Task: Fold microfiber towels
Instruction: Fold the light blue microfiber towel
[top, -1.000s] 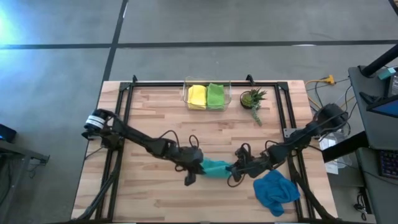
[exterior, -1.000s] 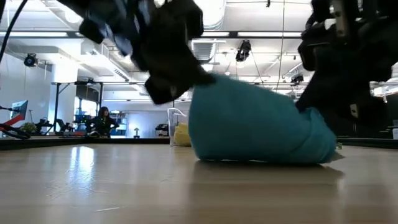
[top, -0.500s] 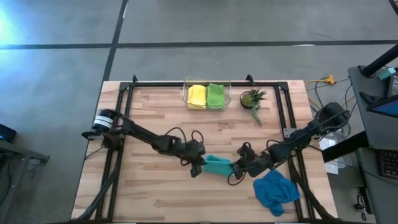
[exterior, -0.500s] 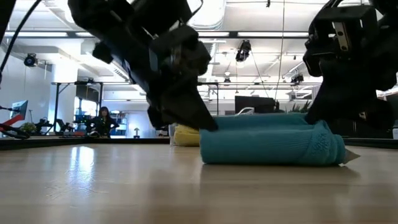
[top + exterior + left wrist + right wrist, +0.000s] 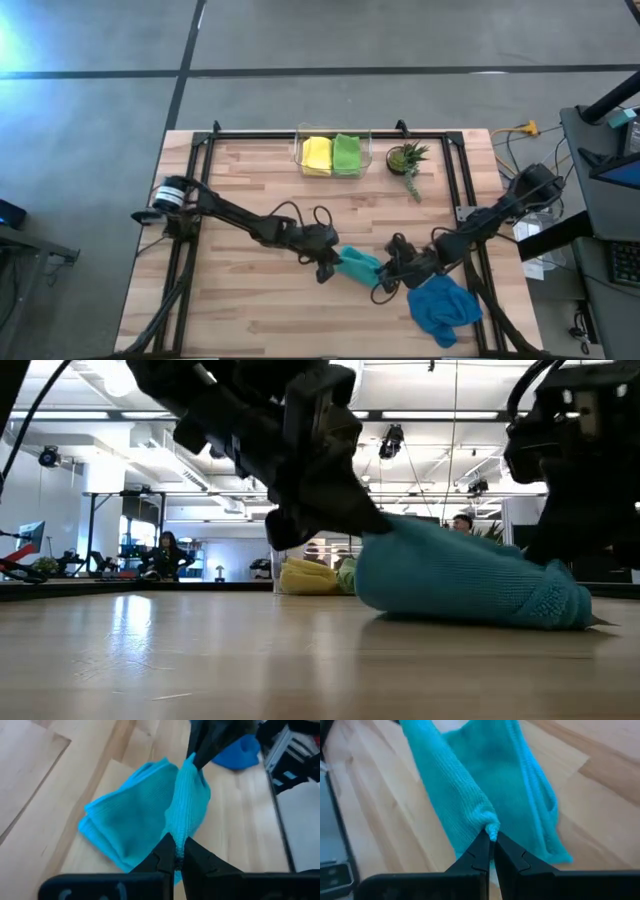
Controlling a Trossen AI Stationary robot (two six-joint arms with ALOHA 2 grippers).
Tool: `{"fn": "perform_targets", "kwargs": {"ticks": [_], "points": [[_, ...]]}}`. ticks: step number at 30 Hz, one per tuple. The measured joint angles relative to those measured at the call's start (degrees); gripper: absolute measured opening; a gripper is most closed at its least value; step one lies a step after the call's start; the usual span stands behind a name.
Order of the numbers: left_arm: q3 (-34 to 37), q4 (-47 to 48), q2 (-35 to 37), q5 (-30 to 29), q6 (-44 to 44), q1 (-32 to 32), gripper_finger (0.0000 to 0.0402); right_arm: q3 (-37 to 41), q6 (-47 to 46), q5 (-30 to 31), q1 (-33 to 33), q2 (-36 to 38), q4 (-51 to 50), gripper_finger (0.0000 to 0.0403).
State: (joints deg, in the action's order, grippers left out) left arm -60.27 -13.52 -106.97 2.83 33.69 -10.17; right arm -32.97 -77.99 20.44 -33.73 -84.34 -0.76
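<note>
Folded yellow (image 5: pixel 316 154) and lime green microfiber towels (image 5: pixel 346 154) sit far in a clear bin (image 5: pixel 333 132); left tool (image 5: pixel 331 268) and right tool (image 5: pixel 386 279) each pinch the half-folded teal microfiber towel (image 5: pixel 359 266); crumpled blue microfiber towel (image 5: pixel 443 306) waits near right.

Wooden table (image 5: pixel 250 180) | teal towel (image 5: pixel 358 266) at centre | blue towel (image 5: pixel 443 306) crumpled at 4 o'clock | clear bin (image 5: pixel 332 134) and potted plant (image 5: pixel 406 158) at 12 o'clock
</note>
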Motion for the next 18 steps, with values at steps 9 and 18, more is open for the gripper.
{"fn": "perform_targets", "kwargs": {"ticks": [9,18], "points": [[-0.09,-2.35,-0.04,0.09,0.09,0.85,0.0,-1.08,-5.04,3.83,-4.79,2.93,-7.99,0.0009],[-0.16,-5.9,-0.48,0.19,0.15,2.59,0.0,-3.88,-9.17,6.43,-7.26,4.06,-18.41,0.0009]]}}
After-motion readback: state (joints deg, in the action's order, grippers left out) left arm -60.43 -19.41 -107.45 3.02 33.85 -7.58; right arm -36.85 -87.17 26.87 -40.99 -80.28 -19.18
